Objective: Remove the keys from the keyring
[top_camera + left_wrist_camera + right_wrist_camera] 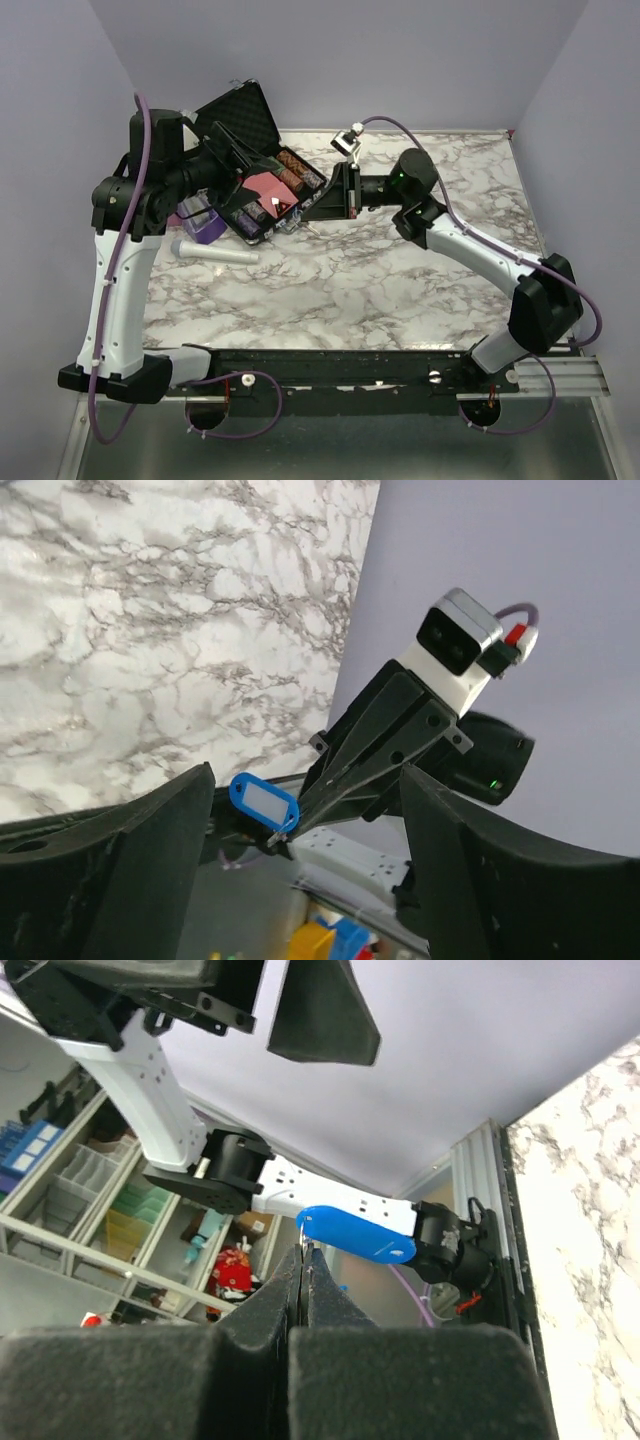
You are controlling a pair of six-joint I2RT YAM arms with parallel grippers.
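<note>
Pale lavender walls (400, 60) close in a white-and-grey marbled tabletop (400, 290). Toward 10 o'clock on it lies an open black hard case (245, 115) holding rows of brown poker chips (298, 172) and a flat red piece (270, 188). At 9 o'clock lies a grey cylindrical stick (215, 252), and just beyond it a purple box (200, 222), partly hidden by my left arm.

My two tools meet in the air above the case's 3 o'clock edge. My right tool (303, 1260) has its fingers pressed flat together, pinching the small thin metal keyring with its oval blue plastic tag (355, 1232). In the right wrist view the tag sticks out from the tip toward 3 o'clock.

My left tool (305, 780) stands wide, one dark finger (130, 860) at 8 o'clock of its own view and the other at 4 o'clock. The tag, white label window up, hangs between them, just beside the 8 o'clock finger and gripped by neither.

I cannot make out any silvery keys: the bit of metal at the pinch is too small to tell.
</note>
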